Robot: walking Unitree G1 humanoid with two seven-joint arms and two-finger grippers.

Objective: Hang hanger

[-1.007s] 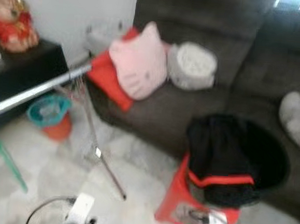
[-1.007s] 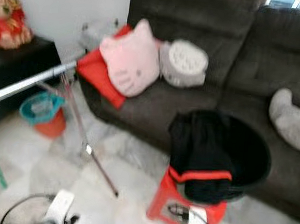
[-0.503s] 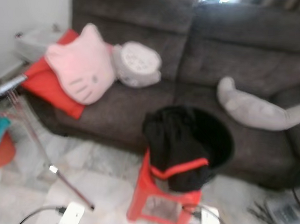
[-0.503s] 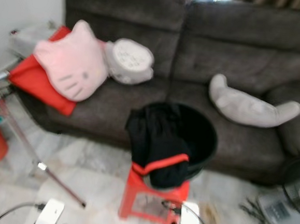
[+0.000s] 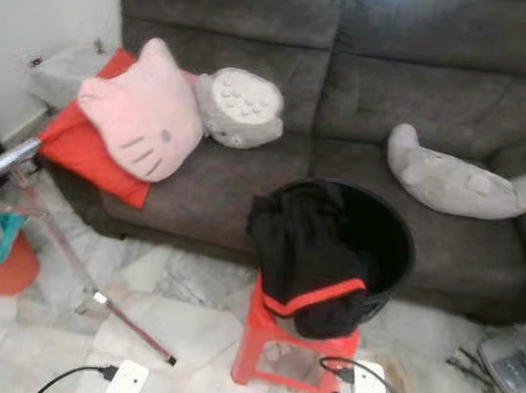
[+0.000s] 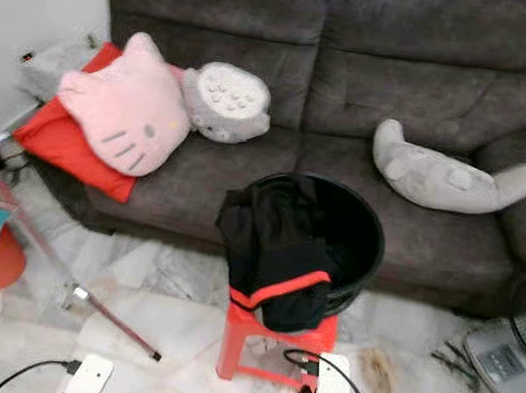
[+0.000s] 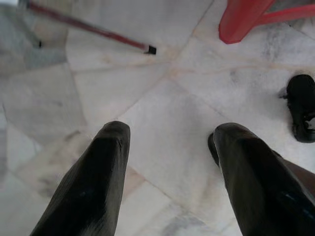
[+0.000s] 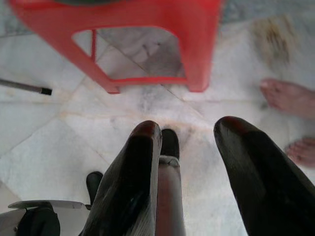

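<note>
Sofa: dark grey sofa (image 5: pixel 364 68) along the back.
Floor: pale marble floor (image 5: pixel 190 318) tiles.
Wall: white wall (image 5: pixel 40 15) at left.
Light: soft, even.

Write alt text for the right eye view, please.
A black bucket with black clothes draped over its rim sits on a red stool before a grey sofa. A pink cat pillow and grey plush toys lie on the sofa.

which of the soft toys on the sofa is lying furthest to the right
The long grey seal-like plush, stretched across the sofa's right seat. The pink cat-face cushion and the round grey plush beside it both sit at the left end.
</note>
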